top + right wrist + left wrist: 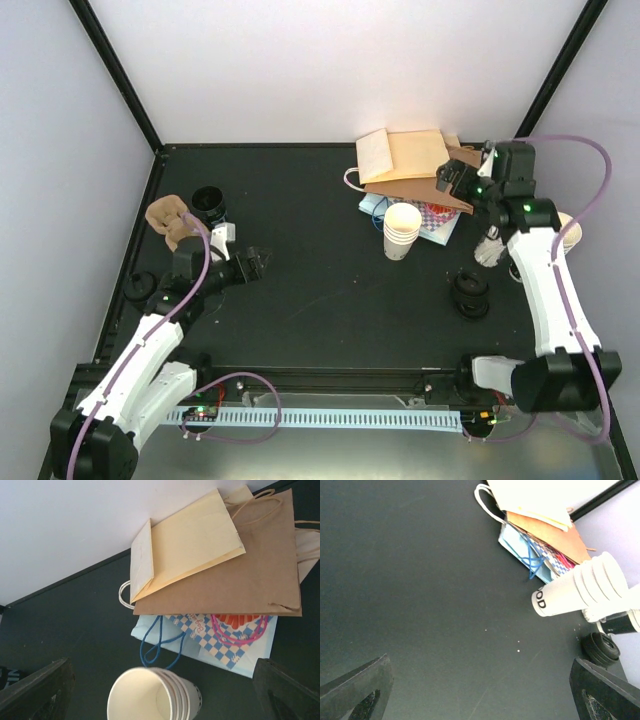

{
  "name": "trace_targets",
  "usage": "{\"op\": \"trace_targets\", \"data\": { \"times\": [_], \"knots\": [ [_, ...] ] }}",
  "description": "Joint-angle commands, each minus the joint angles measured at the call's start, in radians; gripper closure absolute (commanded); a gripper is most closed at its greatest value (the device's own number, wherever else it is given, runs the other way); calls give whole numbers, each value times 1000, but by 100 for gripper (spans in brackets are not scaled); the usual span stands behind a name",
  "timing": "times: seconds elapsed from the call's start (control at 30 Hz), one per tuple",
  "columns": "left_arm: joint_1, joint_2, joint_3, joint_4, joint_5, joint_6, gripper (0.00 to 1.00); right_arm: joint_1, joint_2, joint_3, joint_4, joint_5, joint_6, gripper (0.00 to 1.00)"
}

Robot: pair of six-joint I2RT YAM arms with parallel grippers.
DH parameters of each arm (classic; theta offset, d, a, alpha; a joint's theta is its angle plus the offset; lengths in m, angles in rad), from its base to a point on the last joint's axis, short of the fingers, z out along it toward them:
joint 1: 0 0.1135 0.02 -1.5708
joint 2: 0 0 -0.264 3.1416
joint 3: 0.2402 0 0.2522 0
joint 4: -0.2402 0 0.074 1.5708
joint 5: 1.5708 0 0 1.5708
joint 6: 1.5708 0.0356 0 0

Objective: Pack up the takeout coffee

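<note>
broadly, the black table (pixel 330 330) takes up most of the view, with pale panels on three sides. the left arm (pixel 150 350) reaches in from the near left. its left gripper (pixel 255 263) hovers over bare table left of centre, jaws spread fully apart with nothing between them. the right arm (pixel 545 290) runs up the right side, and the right gripper (pixel 455 180) hangs over the far right, likewise gaping and empty. beneath it lies a pile of flat paper bags. a cream bag (pixel 190 545) is on top of a brown kraft bag (pixel 250 575). under those are a pale blue bag (pixel 150 630) with blue cord handles and a blue-and-white checked bag (pixel 220 647) with pink handles. just in front of the pile stands a nested stack of cream cups (pixel 402 230), upright, mouths up, touching the edge of the blue bag. the takeout coffee (pixel 490 252) appears to be the whitish cup to the right of the right arm and half hidden by it. the left wrist view shows something black at its top end, but i cannot say for sure that this is a lid. near it, toward the front, sits a short stack of black lids (pixel 470 295). at the far left there are a black round cup-like thing (pixel 210 203), a tan lump (pixel 170 225) i cannot identify, and more black lids (pixel 140 285) by the edge.
</note>
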Motion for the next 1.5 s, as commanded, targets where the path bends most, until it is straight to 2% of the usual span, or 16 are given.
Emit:
{"op": "trace_targets", "data": {
  "times": [0.0, 0.1, 0.4, 0.53, 0.7, 0.9, 1.13, 1.47],
  "knots": [
    [-4, -5, -16, 65, 96, 44, 1, 2, 147, 103, -18, -5, -9, 0],
    [-4, -7, -15, 61, 115, 60, 1, 2, 264, 191, -29, -25, -18, 0],
    [-5, -6, 0, 63, 137, 99, 1, 2, 599, 476, -112, 94, -74, 0],
    [-3, 32, 17, 64, 152, 98, 1, 3, 761, 675, -168, 166, -106, 0],
    [-4, 95, 51, 43, 175, 104, 1, 2, 986, 957, -339, 283, -147, 0],
    [-6, 152, 71, 51, 181, 98, 1, -7, 1068, 970, -317, 299, -167, 1],
    [-5, 162, 74, 60, 177, 89, 1, -101, 1151, 1002, -254, -3, -157, 8],
    [-5, 181, 74, 68, 171, 72, 1, -112, 1244, 1058, -183, -11, -163, 7]
  ]
}}
